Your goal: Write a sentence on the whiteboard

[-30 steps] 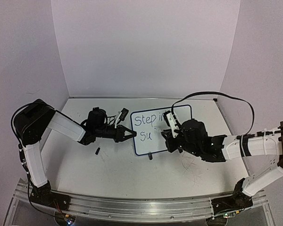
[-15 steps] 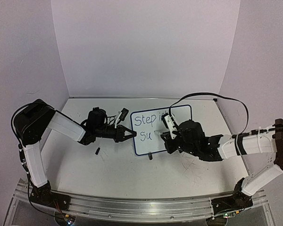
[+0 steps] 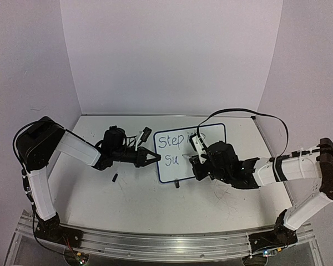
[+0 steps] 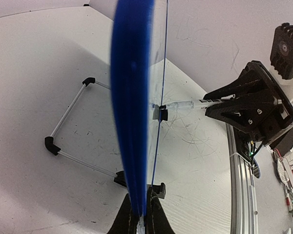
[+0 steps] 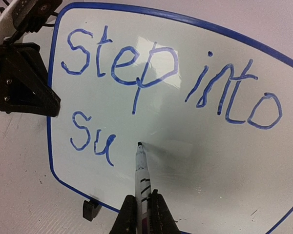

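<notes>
Whiteboard (image 5: 215, 161) bears blue sentence (image 5: 151, 73) "Step into su"; left claw (image 4: 139, 214) pinches its edge, right claw (image 5: 142, 214) grips marker (image 5: 141, 170).

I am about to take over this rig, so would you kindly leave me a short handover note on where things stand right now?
Left gripper: shut on the left edge of the whiteboard, steadying it.
Right gripper: shut on a marker, its tip at the board just right of "Su".
Done: the sentence reads "Step into" on the top line and "Su" below.
Left: finish the word begun on the second line, and with it the sentence.
</notes>
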`<control>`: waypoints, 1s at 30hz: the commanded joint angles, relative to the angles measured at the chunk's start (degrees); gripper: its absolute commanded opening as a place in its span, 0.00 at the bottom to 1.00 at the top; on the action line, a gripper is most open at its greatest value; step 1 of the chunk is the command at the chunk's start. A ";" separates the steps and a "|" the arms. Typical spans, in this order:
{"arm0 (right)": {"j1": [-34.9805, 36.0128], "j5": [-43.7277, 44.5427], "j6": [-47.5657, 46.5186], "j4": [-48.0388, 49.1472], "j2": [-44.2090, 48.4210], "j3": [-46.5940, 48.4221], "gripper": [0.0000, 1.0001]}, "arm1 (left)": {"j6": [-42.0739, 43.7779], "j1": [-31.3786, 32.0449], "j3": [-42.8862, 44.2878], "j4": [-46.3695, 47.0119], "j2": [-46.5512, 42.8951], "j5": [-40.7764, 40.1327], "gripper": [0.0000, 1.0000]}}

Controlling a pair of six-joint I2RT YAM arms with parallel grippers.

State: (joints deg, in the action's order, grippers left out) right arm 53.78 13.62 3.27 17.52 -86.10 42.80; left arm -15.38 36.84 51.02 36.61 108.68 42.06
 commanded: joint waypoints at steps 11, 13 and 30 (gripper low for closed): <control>0.05 -1.76 0.34 -0.49 -1.90 3.07 0.00 | 3.69 -0.55 0.56 -6.17 -0.04 -4.97 0.00; 0.06 -2.25 0.34 -0.79 -1.89 3.01 0.00 | 3.69 -0.54 0.57 -6.20 -0.07 -4.97 0.00; 0.14 -4.09 0.66 -4.18 -2.11 2.86 0.00 | 3.78 -0.53 0.31 -6.31 -0.15 -5.22 0.00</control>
State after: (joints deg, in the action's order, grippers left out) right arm 53.78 9.81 3.27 14.55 -87.28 43.53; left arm -14.97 36.82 51.31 35.88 108.60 42.13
